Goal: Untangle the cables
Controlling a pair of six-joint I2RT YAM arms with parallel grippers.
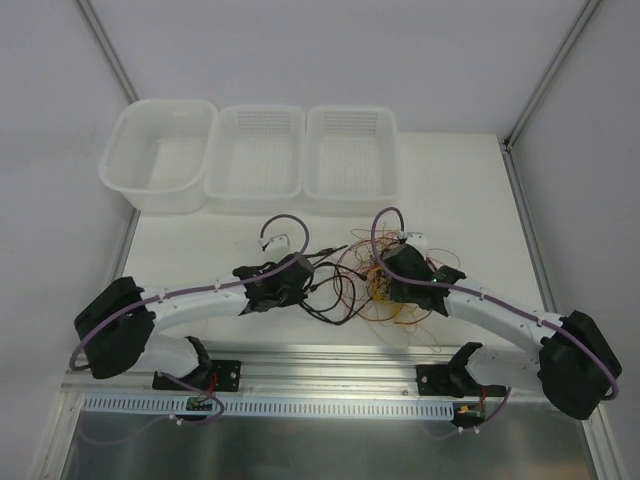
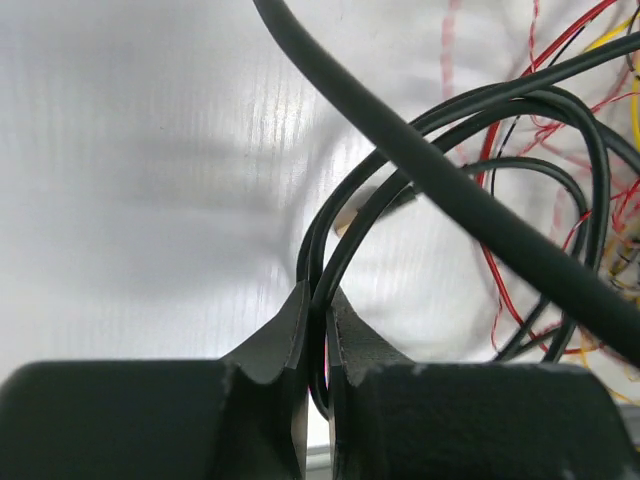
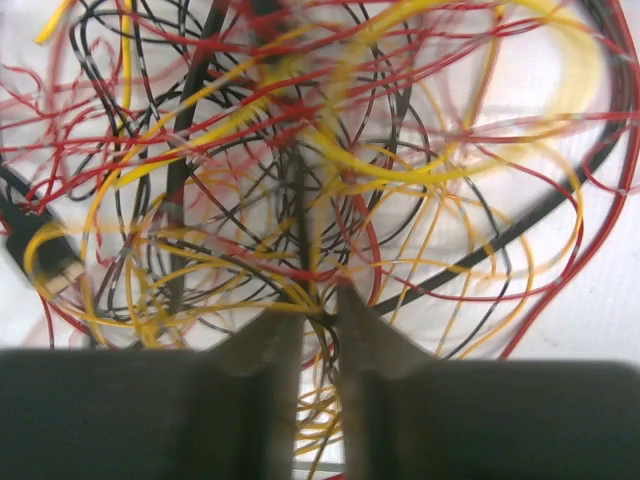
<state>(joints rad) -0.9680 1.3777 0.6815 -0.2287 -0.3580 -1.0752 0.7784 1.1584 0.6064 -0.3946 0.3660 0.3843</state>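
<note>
- The cables (image 1: 352,262) lie in one loose heap of red, yellow and black on the table (image 1: 450,180). The heap is on the near side of the middle basket (image 1: 255,112), somewhat to its right and well apart from it.
- The left pincer (image 2: 318,300) sits nearer than the middle basket, roughly in line with it. Its fingers are pressed together on the black cable (image 2: 310,262), which rises from between them as a doubled loop and curves off into the heap.
- The right pincer (image 3: 318,300) is buried in the heap, further right of the middle basket. Its fingers are almost together, with yellow and red strands crossing the narrow gap. The wrist view is smeared, so I cannot tell whether anything is truly clamped.
- The step in hand looks like drawing the black cable free of the thin wires.
- To do it well, the left pincer should pull slowly and low over the table, leftward past the middle basket, following the line on which the loop leaves the fingers.
- Thin red strands cross the loop. If they tighten and the whole heap drags, it is better to stop and give slack than to pull harder.
- The right pincer should anchor only a few strands. A full bunch would lock the knot.
- A plug (image 3: 45,260) lies among the wires and will likely snag, so it should be led out last.
</note>
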